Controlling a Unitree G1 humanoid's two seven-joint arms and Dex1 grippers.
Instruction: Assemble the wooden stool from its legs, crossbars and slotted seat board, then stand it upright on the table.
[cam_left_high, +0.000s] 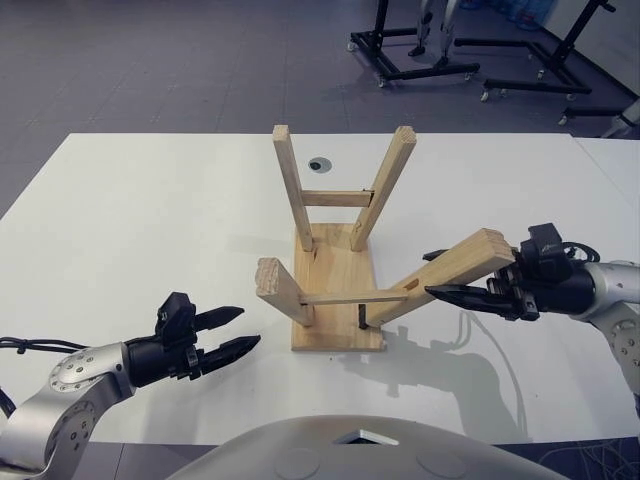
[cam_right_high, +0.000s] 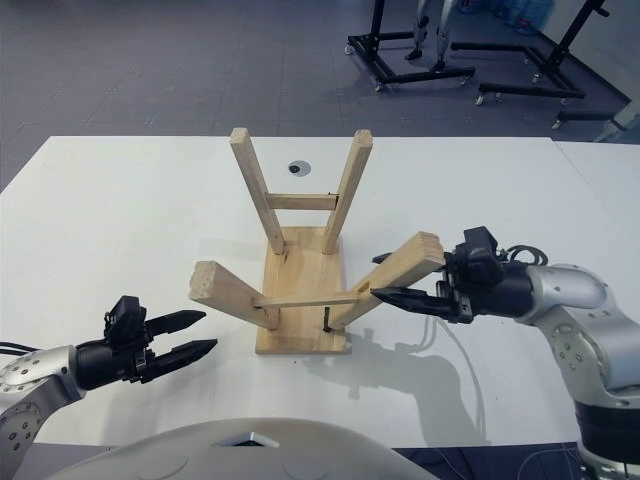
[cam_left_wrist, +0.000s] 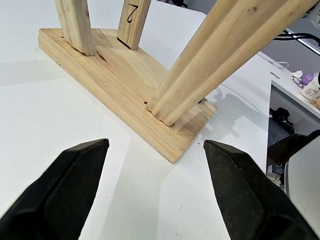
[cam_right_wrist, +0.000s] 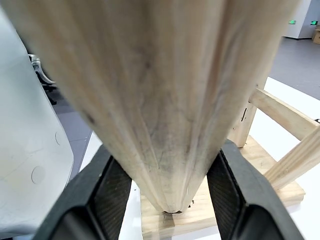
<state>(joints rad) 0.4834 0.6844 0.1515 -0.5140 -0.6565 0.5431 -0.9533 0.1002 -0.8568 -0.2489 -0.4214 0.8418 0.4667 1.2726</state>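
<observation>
The stool lies upside down mid-table (cam_left_high: 150, 220), its seat board (cam_left_high: 330, 268) flat, with 2 far legs (cam_left_high: 293, 190) and their crossbar (cam_left_high: 335, 198) standing in it. The near pair, with a second crossbar (cam_left_high: 350, 297) not yet in the right leg's slot, splays outward. The right gripper (cam_left_high: 430, 273) is clamped on the near-right leg (cam_left_high: 455, 268), and the left gripper (cam_left_high: 248, 327) hangs spread apart just off the board's near corner. I'd say seating that pair and flipping the stool upright remain.
</observation>
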